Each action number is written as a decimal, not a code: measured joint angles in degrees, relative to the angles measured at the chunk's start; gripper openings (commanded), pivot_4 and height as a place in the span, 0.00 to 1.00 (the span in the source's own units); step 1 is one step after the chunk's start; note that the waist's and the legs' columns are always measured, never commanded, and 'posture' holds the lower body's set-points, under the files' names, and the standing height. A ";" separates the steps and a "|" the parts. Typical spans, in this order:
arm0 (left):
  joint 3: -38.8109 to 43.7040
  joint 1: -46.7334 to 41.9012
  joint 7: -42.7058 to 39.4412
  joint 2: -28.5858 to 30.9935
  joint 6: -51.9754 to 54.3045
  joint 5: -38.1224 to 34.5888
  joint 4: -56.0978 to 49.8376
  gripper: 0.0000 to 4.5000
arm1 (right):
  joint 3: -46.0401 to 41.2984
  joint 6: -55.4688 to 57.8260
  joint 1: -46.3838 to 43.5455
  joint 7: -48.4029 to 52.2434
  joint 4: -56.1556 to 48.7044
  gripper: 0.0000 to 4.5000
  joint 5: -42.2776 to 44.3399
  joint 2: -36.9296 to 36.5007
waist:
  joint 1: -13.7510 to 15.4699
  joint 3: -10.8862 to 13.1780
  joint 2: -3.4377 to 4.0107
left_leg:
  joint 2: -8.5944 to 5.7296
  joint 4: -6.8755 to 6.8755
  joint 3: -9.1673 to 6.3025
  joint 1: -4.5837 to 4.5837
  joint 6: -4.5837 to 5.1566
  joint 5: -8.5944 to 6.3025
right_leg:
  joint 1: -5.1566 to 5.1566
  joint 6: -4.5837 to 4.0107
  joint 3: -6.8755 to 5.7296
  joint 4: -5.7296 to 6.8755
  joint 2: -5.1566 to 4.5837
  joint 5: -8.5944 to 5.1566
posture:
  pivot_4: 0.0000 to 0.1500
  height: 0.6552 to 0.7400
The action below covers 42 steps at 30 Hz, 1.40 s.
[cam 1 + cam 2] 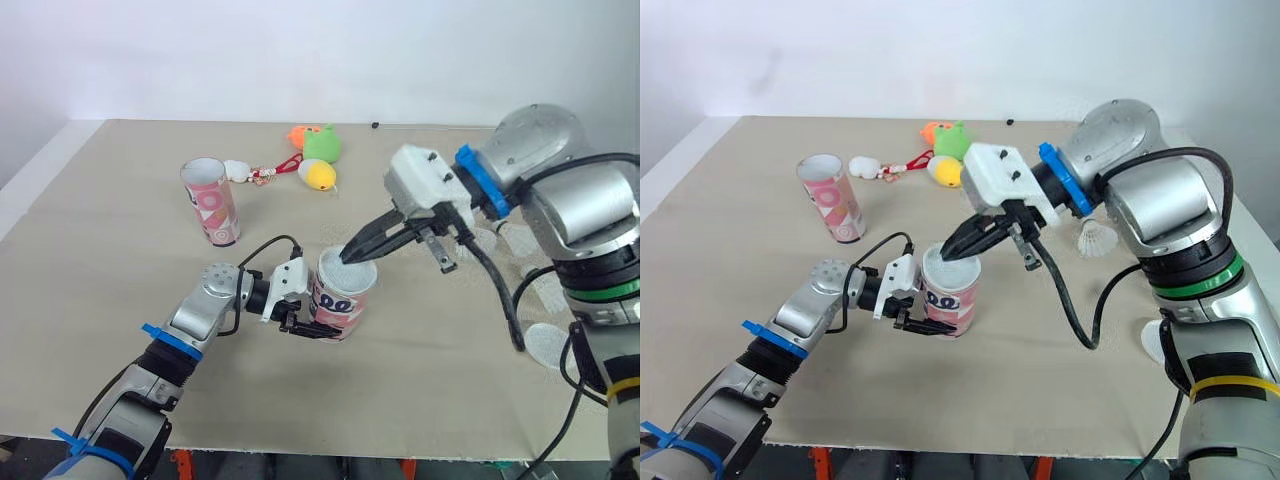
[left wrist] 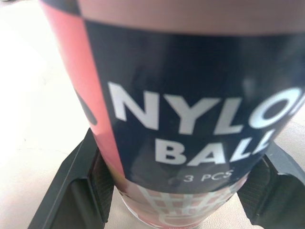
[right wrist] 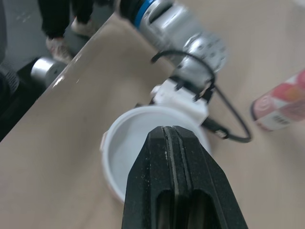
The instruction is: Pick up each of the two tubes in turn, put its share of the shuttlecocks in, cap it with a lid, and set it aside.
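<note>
Roughly halfway: L gripper (image 1: 312, 326) clamps 1st tube (image 1: 340, 295); R gripper (image 1: 352, 252), fingers shut empty, at its lid (image 3: 128, 143). 2nd tube (image 1: 210, 202) open, shuttlecocks (image 1: 1097, 238) loose.

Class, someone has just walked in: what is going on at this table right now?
The left gripper clamps a pink-and-navy cardboard shuttlecock tube standing on the beige table. The right gripper, fingers shut, touches what looks like its white plastic lid. A second pink tube stands open farther back; white shuttlecocks lie loose.
</note>
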 measured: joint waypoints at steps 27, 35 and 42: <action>1.11 1.59 1.28 0.99 0.61 0.04 0.00 0.66 | 11.43 -17.30 -5.17 0.01 5.15 0.02 -11.82 3.80 | -0.14 -0.46 -0.20 | 0.61 -0.02 0.10 0.49 0.06 0.11 | 0.27 -0.12 0.02 -0.01 0.60 0.00 | 1.00 0.91; 1.20 1.81 1.20 0.94 0.30 -0.06 -0.52 0.66 | 8.24 -6.72 -3.75 0.03 6.48 0.08 -1.81 3.95 | 0.01 -0.62 -0.15 | 0.88 -0.12 0.05 0.33 0.06 0.12 | 0.06 -0.80 0.03 0.00 0.91 0.23 | 1.00 0.91; 1.27 2.25 0.86 -0.19 -0.63 -0.79 -0.39 0.66 | -0.58 1.07 -4.21 0.06 6.26 0.71 8.49 -2.41 | 0.28 -0.44 0.02 | 0.69 -0.27 0.00 0.00 0.06 0.07 | -0.11 -0.59 0.01 -0.20 0.72 0.11 | 1.00 0.91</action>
